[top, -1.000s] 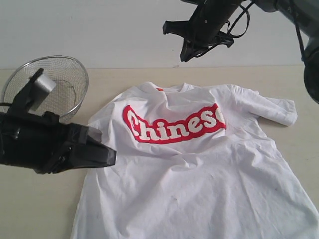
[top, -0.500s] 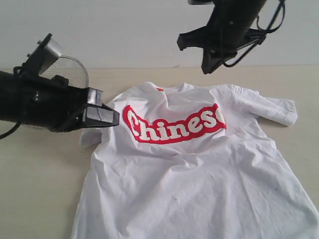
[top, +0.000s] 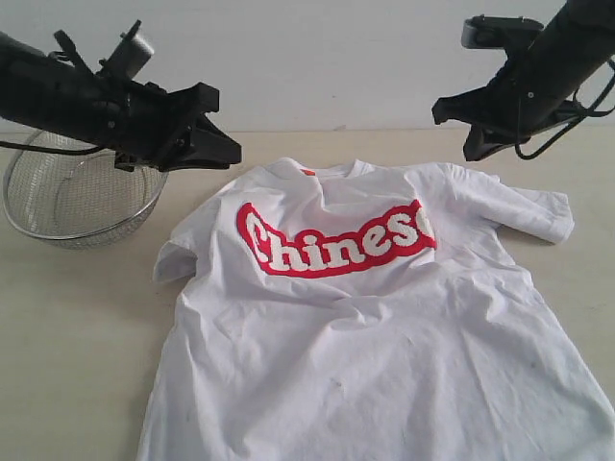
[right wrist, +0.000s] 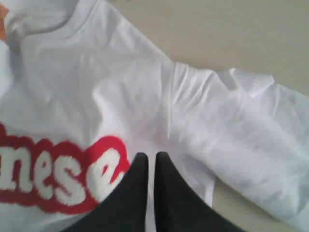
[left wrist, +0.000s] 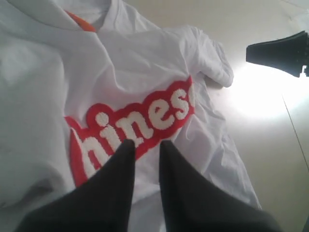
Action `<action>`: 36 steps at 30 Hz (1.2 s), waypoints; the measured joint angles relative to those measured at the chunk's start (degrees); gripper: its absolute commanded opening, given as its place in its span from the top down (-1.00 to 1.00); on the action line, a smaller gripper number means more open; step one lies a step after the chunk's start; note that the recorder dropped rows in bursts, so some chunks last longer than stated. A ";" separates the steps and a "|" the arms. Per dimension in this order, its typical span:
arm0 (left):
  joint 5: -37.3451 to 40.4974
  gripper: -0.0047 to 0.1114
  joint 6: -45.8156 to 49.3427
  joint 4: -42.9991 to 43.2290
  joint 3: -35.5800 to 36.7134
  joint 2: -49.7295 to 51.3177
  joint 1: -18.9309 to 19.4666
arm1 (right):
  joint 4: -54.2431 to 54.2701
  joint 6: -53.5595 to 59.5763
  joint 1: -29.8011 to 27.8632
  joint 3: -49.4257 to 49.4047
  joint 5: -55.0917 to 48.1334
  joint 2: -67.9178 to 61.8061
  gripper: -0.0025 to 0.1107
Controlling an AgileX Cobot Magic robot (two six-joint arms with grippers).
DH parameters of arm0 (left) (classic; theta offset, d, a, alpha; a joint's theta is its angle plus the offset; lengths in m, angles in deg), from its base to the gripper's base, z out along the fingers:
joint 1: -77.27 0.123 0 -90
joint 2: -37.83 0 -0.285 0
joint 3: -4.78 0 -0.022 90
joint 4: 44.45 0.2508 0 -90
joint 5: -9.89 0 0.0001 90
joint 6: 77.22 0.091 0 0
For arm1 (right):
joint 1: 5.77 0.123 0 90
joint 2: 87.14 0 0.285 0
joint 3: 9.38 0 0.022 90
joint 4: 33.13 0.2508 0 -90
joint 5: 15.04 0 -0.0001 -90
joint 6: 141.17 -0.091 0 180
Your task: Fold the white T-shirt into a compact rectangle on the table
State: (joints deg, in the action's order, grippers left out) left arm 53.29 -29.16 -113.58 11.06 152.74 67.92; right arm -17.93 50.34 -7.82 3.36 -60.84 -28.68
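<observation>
light: bright, diffuse | shadows: faint, soft | glare: blown-out patch on table [left wrist: 260,94], left wrist view | focus: wrist views soft

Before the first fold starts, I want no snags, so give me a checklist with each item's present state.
1. White T-shirt lying print up on the table: ok, though wrinkled.
2. Both sleeves spread out: not ok. The sleeve near the wire-mesh bowl is bunched up; the other sleeve lies out flat.
3. Left gripper empty: ok. Its jaws stand narrowly apart with nothing between them.
4. Right gripper ready to grasp: not ok. It is shut and empty, above the shirt.
5. Wire-mesh bowl clear of the shirt: ok. It sits beside the shirt and looks apart from it.
6. Bottom hem straight: cannot tell, out of frame.
</observation>
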 measured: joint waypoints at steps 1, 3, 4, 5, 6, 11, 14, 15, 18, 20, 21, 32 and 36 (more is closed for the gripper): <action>0.78 0.59 -0.79 0.93 -1.54 1.60 0.29 | 0.27 0.35 -0.69 1.88 -0.14 -2.20 0.96; 2.23 0.59 -2.08 2.50 -4.00 4.17 0.61 | 0.42 0.76 -1.95 5.64 -1.07 -6.22 0.96; 2.74 0.59 -2.50 3.06 -4.73 5.31 0.71 | 0.56 0.84 -2.64 7.30 -1.58 -8.26 0.96; 3.20 0.59 -2.88 3.52 -5.03 6.18 0.71 | 0.60 0.99 -3.39 8.75 -2.08 -10.08 0.96; 3.58 0.59 -3.04 3.83 -5.16 6.83 0.71 | 0.87 1.24 -4.03 9.78 -2.46 -11.32 0.96; 3.96 0.59 -3.12 4.42 -5.51 7.68 0.71 | 2.95 3.11 -9.13 13.77 -4.86 -15.17 0.96; 3.96 0.59 -2.37 4.47 -5.51 7.68 0.71 | 3.31 3.96 -12.01 14.27 -5.57 -15.71 0.96; 3.96 0.59 -2.11 4.58 -5.51 7.68 0.71 | 3.31 4.33 -12.73 14.40 -5.69 -15.86 0.96; 3.75 0.59 -1.63 4.60 -5.60 7.68 0.71 | 3.31 4.68 -14.50 14.40 -5.52 -16.97 0.96; 3.64 0.59 -1.34 4.69 -5.60 7.68 0.71 | 3.31 4.77 -14.75 14.40 -5.52 -17.87 0.96; 3.55 0.59 -1.23 4.69 -5.60 7.68 0.71 | 3.31 4.77 -14.75 14.40 -5.52 -18.29 0.96; 3.55 0.59 -0.97 5.72 -5.60 7.68 0.71 | 3.20 4.90 -14.75 14.63 -3.50 -21.83 0.96; 3.55 0.59 -0.97 5.93 -5.60 7.68 0.71 | 3.20 4.90 -14.75 15.04 -2.39 -22.36 0.96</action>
State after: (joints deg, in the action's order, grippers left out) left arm 56.84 -30.13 -107.65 5.46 160.42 68.64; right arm -14.72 55.24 -22.57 18.41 -63.23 -51.04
